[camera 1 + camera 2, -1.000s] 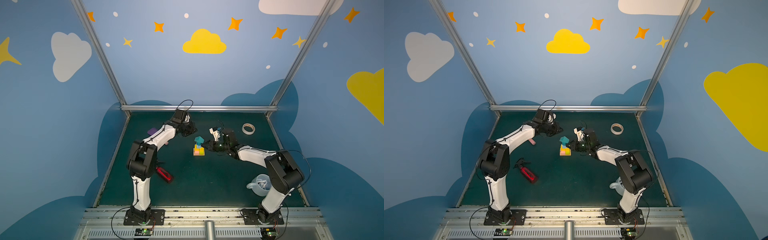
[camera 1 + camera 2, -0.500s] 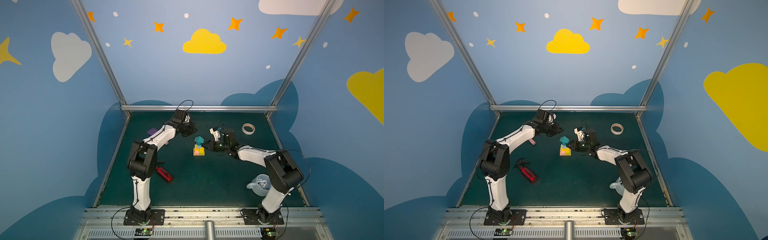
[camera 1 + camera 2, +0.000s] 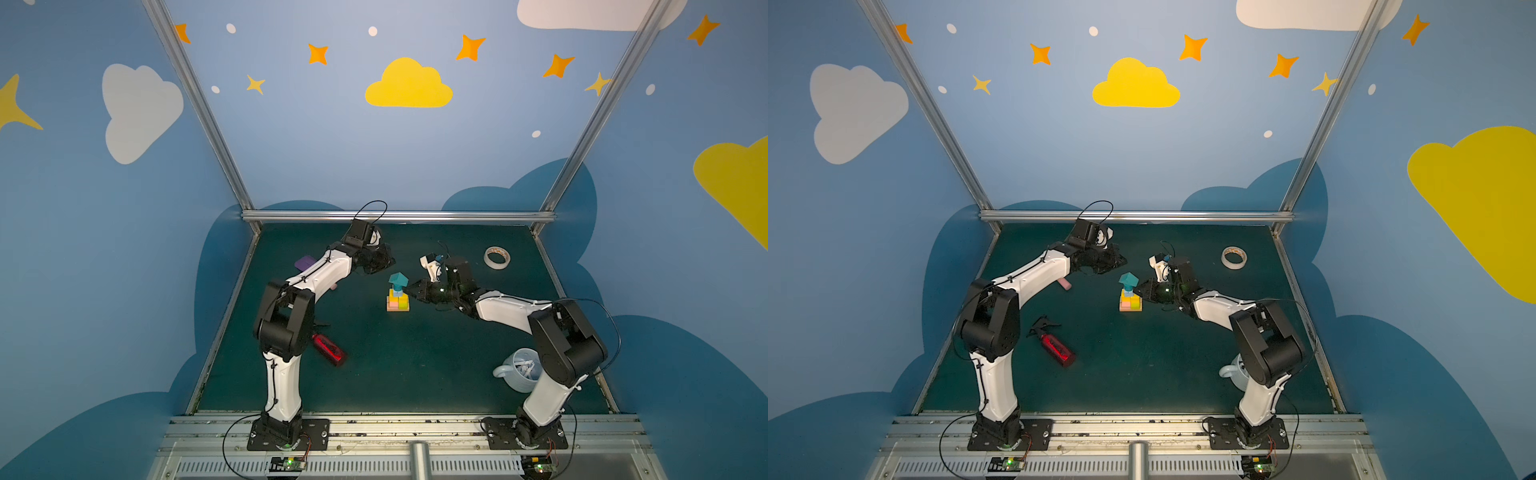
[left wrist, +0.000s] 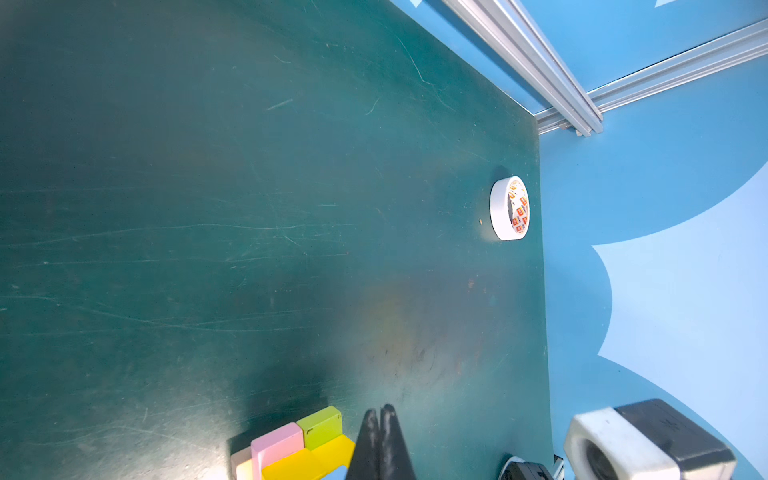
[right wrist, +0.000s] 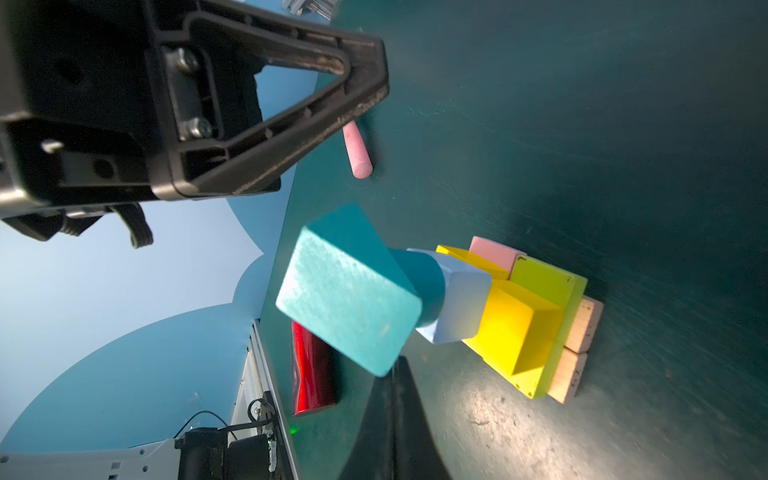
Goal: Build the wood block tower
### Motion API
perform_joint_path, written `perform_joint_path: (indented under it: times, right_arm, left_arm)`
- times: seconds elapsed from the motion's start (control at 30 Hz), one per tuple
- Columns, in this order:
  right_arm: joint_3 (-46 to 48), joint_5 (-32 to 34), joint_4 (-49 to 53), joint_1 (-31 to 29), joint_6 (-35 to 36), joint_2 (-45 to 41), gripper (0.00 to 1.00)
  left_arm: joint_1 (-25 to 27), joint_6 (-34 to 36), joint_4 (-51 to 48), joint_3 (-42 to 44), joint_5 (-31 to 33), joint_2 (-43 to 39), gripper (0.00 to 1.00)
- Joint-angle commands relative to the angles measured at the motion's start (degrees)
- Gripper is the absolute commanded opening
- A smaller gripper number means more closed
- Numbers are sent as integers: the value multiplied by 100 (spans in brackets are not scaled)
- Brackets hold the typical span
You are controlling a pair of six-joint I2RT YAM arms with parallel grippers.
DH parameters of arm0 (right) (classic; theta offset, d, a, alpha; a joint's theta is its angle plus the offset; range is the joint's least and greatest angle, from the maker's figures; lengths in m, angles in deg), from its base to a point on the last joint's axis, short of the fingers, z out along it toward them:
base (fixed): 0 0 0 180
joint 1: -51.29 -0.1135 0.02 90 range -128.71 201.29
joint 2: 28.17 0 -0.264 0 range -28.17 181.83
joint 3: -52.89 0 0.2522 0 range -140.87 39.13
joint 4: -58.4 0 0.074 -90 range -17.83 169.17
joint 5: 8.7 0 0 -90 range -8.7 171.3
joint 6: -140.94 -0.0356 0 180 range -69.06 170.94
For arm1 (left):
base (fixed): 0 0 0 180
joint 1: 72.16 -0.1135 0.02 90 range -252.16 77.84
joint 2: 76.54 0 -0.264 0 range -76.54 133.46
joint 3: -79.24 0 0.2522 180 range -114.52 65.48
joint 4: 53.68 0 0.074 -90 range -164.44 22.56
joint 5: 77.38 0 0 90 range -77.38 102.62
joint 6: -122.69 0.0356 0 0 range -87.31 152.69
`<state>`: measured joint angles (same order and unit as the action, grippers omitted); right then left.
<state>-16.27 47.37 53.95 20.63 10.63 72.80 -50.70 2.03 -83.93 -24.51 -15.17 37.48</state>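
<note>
tower (image 3: 397,294) upright on tabletop (image 3: 374,374), between your tools. right tool (image 3: 409,288), clenched empty, sits just beside it, so it's nearer. left tool (image 3: 390,262), clenched empty, stands farther back-left.

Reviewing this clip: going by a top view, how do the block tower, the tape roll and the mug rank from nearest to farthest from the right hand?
1. tower: mid-table, right beside the shut right hand, just to its left in a top view.
2. tape roll: toward the back right corner.
3. mug: at the front right, clearly farthest.
</note>
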Motion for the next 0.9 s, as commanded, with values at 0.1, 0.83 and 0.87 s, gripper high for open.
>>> perform_joint_path:
  times: [0.1,0.83,0.87]
  right_arm:
    - [-151,-25,-138,42,-77,108,0]
    - [-208,-60,-202,59,-124,152,0]
    - [-208,-52,-193,59,-126,151,0]
  left_arm:
    - [26,82,6,123,-25,-172,4]
    - [37,99,6,207,-16,-234,4]
    - [35,102,6,218,-15,-231,4]
